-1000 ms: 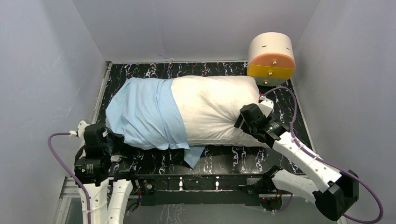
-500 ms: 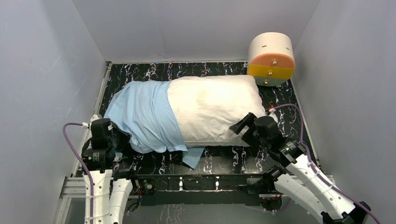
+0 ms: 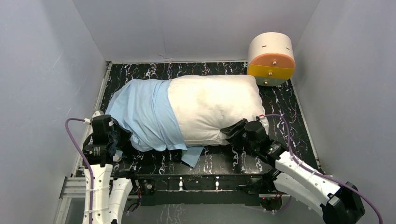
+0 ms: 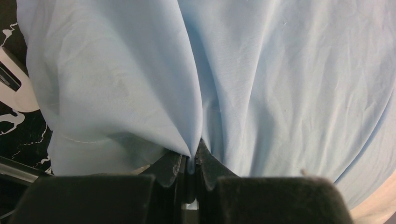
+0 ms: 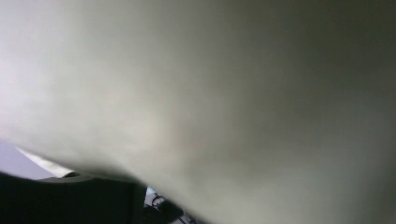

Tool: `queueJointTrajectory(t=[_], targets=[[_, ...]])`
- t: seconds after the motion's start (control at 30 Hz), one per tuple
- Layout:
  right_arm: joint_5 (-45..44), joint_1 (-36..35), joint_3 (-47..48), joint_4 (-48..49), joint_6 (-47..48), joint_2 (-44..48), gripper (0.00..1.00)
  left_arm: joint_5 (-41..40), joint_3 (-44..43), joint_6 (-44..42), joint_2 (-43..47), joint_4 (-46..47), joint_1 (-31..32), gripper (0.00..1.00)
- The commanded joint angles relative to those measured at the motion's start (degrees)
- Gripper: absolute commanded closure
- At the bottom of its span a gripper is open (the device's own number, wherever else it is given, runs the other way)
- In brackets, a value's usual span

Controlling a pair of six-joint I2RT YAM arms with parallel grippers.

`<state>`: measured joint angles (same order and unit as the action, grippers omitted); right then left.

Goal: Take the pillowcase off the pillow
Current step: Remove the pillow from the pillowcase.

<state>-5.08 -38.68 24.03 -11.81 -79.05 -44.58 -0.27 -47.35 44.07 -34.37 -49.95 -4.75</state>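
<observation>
The white pillow (image 3: 212, 107) lies across the middle of the table. The light blue pillowcase (image 3: 144, 114) covers its left part, and a corner hangs at the near edge. My left gripper (image 3: 117, 140) is at the near left of the pillowcase and is shut on a fold of the blue cloth (image 4: 140, 84), which is pinched between its fingertips (image 4: 191, 157). My right gripper (image 3: 233, 130) presses against the pillow's near right edge. In the right wrist view the blurred pillow (image 5: 210, 93) fills the frame; one dark finger (image 5: 70, 196) sits far to the side, so the jaws stand open.
A round cream-and-orange drum (image 3: 271, 58) stands at the back right corner. Grey walls close in on the left, back and right. The black marbled table (image 3: 224, 161) has a metal rail along its near edge.
My right gripper dropped slightly at the pillow's near right corner and moved left against the pillow. My left gripper shifted slightly, still holding the cloth.
</observation>
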Motion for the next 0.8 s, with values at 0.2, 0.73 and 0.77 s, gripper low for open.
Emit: queueJointTrajectory(t=[0.2,0.73,0.77], targets=[[-37.6,-0.1,2.7,-14.0,-8.9,12.1,1.00,-3.1,-2.2,-2.4,-1.1,0.5,-0.1,1.00],[-55.2,-0.1,10.6,-45.0,-11.9,26.6,1.00,-6.1,-3.4,-6.0,-7.9,4.4,-0.1,1.00],[-54.0,-0.1,10.5,-42.6,-9.3,26.2,1.00,-4.2,-3.0,-6.5,-8.2,5.3,0.0,0.98]])
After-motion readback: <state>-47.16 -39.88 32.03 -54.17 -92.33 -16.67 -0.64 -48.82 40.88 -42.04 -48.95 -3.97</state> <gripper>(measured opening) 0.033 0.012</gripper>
